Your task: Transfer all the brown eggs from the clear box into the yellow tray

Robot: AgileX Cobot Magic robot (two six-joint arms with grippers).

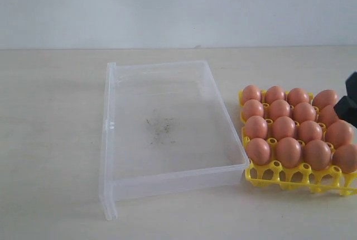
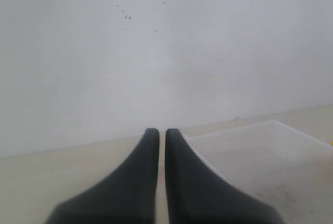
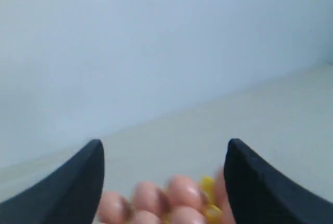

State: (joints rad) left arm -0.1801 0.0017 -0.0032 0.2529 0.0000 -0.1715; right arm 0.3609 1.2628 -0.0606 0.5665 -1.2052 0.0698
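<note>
Laboratory-style test bench: plain beige tabletop (image 1: 50, 139) under the clear box (image 1: 184, 100), blank white wall (image 1: 167, 5) behind it.

I count sixteen brown eggs (image 1: 284, 128), one yellow tray (image 1: 275, 168) and one clear box (image 1: 110, 123).

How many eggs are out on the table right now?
16 eggs, all in the tray, in four rows of four. None are in the box. The right pincer overlaps the tray's right edge, so another could be hidden there.
</note>
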